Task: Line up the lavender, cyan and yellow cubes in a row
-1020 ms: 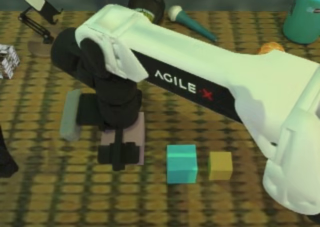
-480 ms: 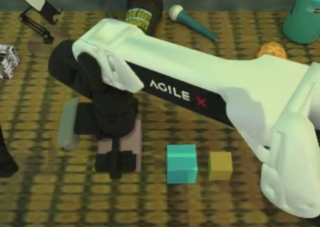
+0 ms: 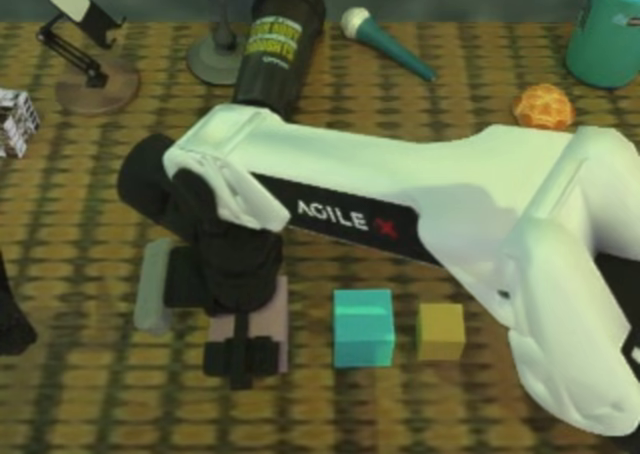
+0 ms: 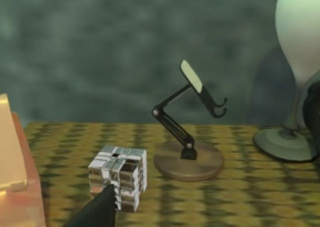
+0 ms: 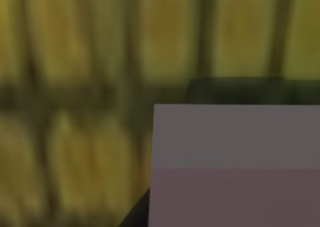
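Right arm reaches across the counter (image 3: 80,394) from the top view's right, its hand (image 3: 240,357) directly over the lavender cube (image 3: 280,314), which sits to the left of the cyan cube (image 3: 363,326), with the yellow cube (image 3: 441,331) just right of that. The black wrist and fingers cover most of the lavender block from above, so I cannot tell whether the hand is pinching it or spread around it; the right wrist view only shows the cube's pale face (image 5: 235,162) filling the lower part over the woven surface. Cube looks down on the counter or very close to it, roughly level with the other two, with a gap to the cyan one. Left arm is parked at the far left edge, only a dark fingertip (image 4: 97,212) visible near the patterned block (image 4: 119,176); its hand state is not readable either. Clutter at the back: phone stand (image 3: 85,44), dark bottle (image 3: 278,44), microphone (image 3: 380,42), teal container (image 3: 605,29), orange ball (image 3: 543,106). Risks, as I judge it: if released slightly off-line or tilted, the lavender cube ends skewed against the row; a lift with fingers dragging could twist it; a sideways retreat could sweep the arm's bulk into the cyan cube and knock the row.
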You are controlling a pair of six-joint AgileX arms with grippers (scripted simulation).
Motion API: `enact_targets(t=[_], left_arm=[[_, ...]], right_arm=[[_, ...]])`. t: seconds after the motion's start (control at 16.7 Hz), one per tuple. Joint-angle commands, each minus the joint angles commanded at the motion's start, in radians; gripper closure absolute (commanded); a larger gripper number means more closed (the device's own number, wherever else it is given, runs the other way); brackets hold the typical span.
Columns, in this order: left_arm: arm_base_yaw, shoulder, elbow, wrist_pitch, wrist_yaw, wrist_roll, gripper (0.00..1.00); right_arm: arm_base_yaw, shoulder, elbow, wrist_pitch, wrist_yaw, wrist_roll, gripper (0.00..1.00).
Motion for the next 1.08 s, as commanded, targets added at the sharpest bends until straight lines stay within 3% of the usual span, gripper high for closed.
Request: enact_targets(t=[0.12, 0.9, 1.08], left_arm=[[0.0, 0.0, 0.0, 0.0, 0.0, 0.0, 0.0], [0.0, 0.0, 0.0, 0.0, 0.0, 0.0, 0.0], [0.0, 0.0, 0.0, 0.0, 0.0, 0.0, 0.0]], right_arm=[[0.0, 0.0, 0.0, 0.0, 0.0, 0.0, 1.0], [0.0, 0.0, 0.0, 0.0, 0.0, 0.0, 0.02], [0.0, 0.0, 0.0, 0.0, 0.0, 0.0, 0.0]])
